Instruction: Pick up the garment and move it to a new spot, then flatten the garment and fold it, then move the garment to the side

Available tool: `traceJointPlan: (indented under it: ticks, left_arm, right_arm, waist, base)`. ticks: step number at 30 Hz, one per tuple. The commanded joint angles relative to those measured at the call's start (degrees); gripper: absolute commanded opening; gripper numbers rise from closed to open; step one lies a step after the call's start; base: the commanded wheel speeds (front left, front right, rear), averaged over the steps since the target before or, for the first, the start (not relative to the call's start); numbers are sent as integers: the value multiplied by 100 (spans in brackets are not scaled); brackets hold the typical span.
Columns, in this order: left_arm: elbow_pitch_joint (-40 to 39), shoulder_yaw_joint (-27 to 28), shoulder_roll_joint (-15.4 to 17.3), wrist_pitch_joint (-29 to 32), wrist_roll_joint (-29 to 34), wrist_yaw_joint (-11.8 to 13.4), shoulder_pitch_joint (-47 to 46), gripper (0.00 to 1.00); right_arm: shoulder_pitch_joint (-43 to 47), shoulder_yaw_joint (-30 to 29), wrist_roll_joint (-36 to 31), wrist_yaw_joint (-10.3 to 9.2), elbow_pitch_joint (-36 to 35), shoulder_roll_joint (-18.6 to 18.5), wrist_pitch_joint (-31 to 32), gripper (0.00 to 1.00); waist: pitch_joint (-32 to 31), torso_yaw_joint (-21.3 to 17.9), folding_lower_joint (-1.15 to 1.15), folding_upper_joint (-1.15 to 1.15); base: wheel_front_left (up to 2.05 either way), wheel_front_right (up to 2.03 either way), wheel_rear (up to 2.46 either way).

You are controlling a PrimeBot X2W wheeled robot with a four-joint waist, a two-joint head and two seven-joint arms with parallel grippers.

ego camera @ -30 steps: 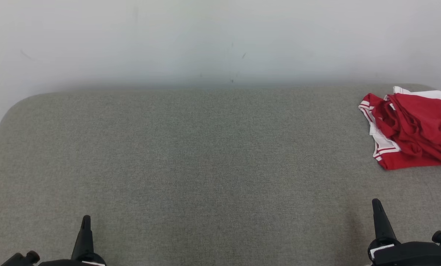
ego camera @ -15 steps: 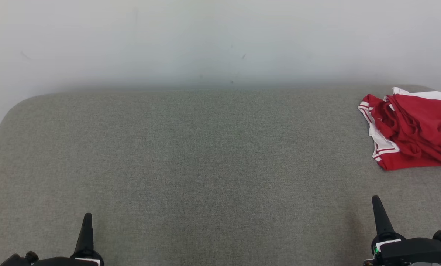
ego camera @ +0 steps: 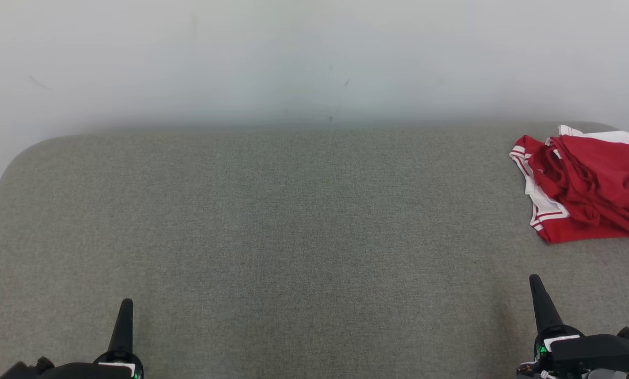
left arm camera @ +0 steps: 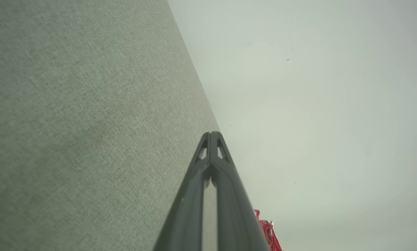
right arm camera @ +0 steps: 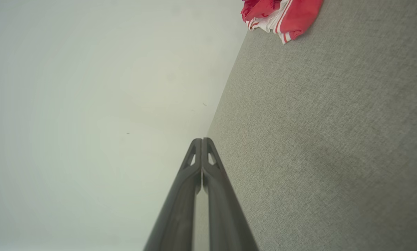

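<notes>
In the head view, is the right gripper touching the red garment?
No, the right gripper sits shut near the lower edge, with bare grey surface between it and the garment.

No text, brand or number can be read; the small white label (ego camera: 560, 342) at the base of the right gripper (ego camera: 533, 280) is too small to make out

Bright, even, soft light; faint shadows, no glare.

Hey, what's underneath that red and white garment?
The crumpled red and white garment lies on the grey fabric surface, which shows along its left and near edges. Whatever sits beneath its folds is covered, so nothing more can be told.
</notes>
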Motion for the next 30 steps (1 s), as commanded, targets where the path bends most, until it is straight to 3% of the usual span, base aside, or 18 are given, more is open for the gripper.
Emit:
traceJointPlan:
  ticks: [1,30]
  left_arm:
    - [-29,25,-13,23,-136,-21,-84,0]
    - [-8,115,-83,353,-1345,-56,-160,0]
  right_arm:
    - [-89,-27,120,-8,-21,10,27,0]
    - [-223,-126,1347,-11,56,62,340,0]
  waist:
    - [-2,0,0,0]
    - [-49,-11,0,0]
  base:
    - [0,0,0]
    - [0,0,0]
